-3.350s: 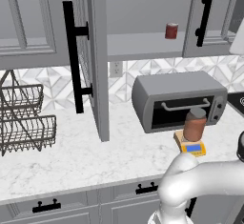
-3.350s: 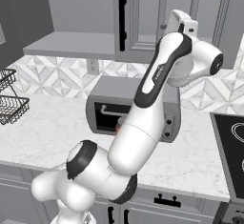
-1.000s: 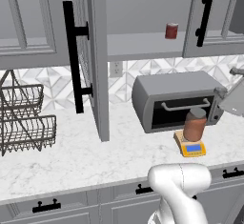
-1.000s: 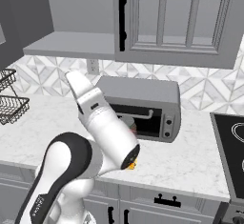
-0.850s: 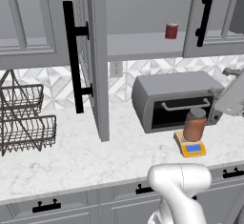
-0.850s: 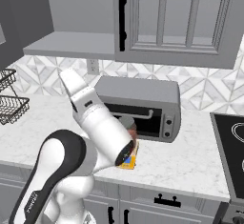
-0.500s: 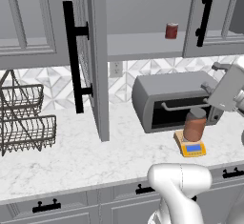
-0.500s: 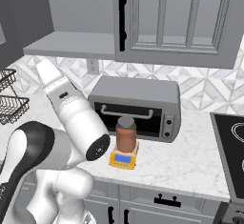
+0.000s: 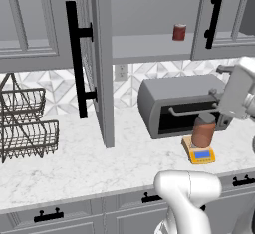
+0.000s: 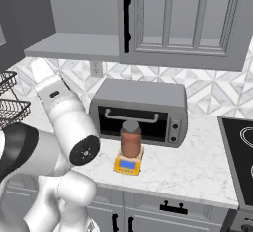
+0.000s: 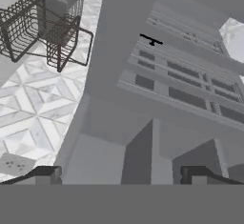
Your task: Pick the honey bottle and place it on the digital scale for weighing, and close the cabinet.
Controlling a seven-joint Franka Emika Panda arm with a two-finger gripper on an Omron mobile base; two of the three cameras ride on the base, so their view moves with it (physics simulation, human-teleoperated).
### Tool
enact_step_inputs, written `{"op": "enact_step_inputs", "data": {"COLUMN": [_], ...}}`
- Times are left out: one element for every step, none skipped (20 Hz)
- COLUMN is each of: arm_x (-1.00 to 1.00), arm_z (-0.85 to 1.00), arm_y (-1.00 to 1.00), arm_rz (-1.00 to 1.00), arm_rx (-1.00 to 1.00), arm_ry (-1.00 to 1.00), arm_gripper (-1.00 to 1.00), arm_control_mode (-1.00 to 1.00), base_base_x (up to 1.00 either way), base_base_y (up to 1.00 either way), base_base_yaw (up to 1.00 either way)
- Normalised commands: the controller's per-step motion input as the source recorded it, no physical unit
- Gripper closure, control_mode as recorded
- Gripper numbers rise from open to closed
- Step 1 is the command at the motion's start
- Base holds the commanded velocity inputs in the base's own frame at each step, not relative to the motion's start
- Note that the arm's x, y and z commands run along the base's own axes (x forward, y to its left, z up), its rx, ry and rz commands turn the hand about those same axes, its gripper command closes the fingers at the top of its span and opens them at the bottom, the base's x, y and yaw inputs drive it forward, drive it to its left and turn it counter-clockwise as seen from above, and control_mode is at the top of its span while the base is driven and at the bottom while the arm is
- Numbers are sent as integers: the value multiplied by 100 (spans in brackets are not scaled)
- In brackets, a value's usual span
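The honey bottle [image 9: 203, 129] stands upright on the digital scale [image 9: 198, 154], which sits on the marble counter [image 9: 89, 163] just in front of the toaster oven [image 9: 174, 103] — the bottle's grey lid reaches about the height of the oven's window. In the right base view the same pair, bottle [image 10: 130, 138] on scale [image 10: 128, 164], lies near the counter's front edge, left of the stove [image 10: 241, 147].

The upper cabinet [image 9: 97, 58] is open: its left door juts out toward the near side, its long black bar handle [image 9: 75, 58] facing left, and a small dark-red can [image 9: 179, 32] rests on the exposed shelf. A wire basket rack [image 9: 22, 123] stands at the far left of the counter.

In the hand view the gripper [image 11: 124, 173] has its fingers spread wide with nothing between them — beyond them are cabinet panels and the wire baskets [image 11: 45, 25].
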Motion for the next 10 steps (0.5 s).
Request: {"op": "enact_step_inputs", "data": {"arm_x": [86,71,74,83,88,89,73,71,56,33], "arm_z": [-100,-100,-100,-100,-100,-100,-100,-100,-98,-94], "arm_y": [84,100,100,100,100,100,100,100,100,100], "arm_rz": [7,4,2,0,0,0,0,0,0,-1], "arm_rx": [23,14,15,17,19,20,17,16,12,11], "arm_ry": [0,-9,-10,-5,-3,-1,-5,-6,-12,-16], "arm_gripper": [-100,-100,-100,-100,-100,-100,-100,-100,-100,-100], "arm_control_mode": [-100,-100,-100,-100,-100,-100,-100,-100,-100,-100], "base_base_x": [0,0,0,0,0,0,0,0,0,0], "base_base_y": [0,0,0,0,0,0,0,0,0,0], "base_base_yaw": [0,0,0,0,0,0,0,0,0,0]}}
